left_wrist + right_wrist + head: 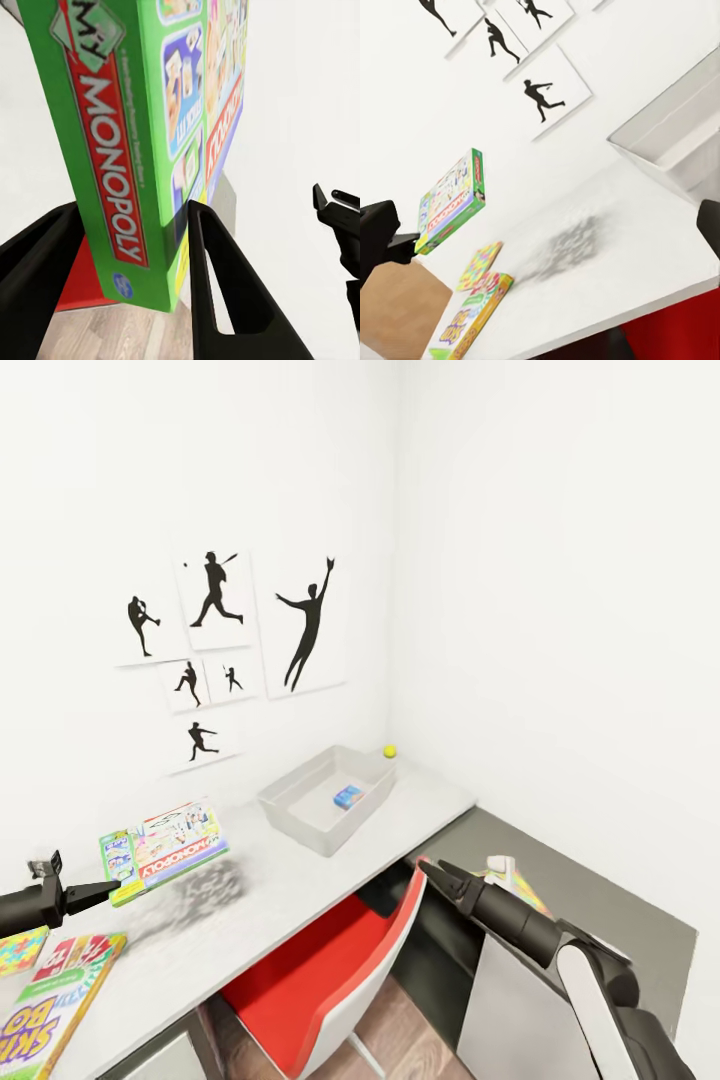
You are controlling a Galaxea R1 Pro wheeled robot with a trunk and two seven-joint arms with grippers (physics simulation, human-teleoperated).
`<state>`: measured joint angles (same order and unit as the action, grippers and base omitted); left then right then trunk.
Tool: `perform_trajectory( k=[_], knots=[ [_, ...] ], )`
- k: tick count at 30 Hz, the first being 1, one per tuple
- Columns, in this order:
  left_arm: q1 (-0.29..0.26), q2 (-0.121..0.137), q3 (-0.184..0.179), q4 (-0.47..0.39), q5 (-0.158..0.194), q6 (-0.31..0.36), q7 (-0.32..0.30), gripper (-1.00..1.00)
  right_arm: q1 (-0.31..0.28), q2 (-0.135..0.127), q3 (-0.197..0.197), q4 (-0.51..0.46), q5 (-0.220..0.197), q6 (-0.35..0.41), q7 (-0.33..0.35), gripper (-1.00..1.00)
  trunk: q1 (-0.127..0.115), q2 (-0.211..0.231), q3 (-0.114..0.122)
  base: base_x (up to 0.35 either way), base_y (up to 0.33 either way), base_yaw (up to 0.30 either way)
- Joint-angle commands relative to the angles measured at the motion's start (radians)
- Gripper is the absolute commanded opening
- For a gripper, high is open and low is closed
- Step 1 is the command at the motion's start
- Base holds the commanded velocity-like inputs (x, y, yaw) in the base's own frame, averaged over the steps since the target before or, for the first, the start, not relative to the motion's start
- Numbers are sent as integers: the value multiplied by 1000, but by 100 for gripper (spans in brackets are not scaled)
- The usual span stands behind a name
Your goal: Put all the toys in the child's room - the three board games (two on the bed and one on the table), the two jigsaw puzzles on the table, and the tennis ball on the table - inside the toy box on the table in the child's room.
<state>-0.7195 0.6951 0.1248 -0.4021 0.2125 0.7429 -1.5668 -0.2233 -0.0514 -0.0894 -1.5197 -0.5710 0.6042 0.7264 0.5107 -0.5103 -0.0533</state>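
We see our left gripper (124,255) clamped on one glossy green Monopoly board game (165,849), lifted at lower left over the matte table (300,880). Our right gripper (432,872) seems open, empty. One thin-walled toy box (300,815) sits mid-frame.

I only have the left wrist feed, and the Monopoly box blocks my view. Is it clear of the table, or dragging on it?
Observer: Clear. The left gripper holds the Monopoly box above the table, with its shadow below.
Operator: Where's the toy box?
Observer: The toy box sits farther along the table, toward the corner, with a small blue item inside.
Operator: And the tennis ball?
Observer: The tennis ball lies on the table just behind the toy box, by the wall.
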Motion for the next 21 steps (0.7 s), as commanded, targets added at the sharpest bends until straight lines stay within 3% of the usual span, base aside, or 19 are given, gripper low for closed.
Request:
perform_trajectory(
  k=[1, 14, 21],
  knots=[
    [-1, 0, 1, 0, -1, 10, -4, -100, -1, 0, -1, 0, -4, 7, 2, 100, 1, -2, -2, 143, -64, 260],
    [-1, -1, 1, -1, 0, -1, -4, -100, -1, -2, -1, 0, -1, 6, 4, 100, 1, -2, 0, 101, -25, 54],
    [-1, -9, 1, -1, -1, -5, -4, -100, -1, -2, -1, 0, -1, 6, 5, 100, 1, -2, 3, 239, -83, 213]
  ],
)
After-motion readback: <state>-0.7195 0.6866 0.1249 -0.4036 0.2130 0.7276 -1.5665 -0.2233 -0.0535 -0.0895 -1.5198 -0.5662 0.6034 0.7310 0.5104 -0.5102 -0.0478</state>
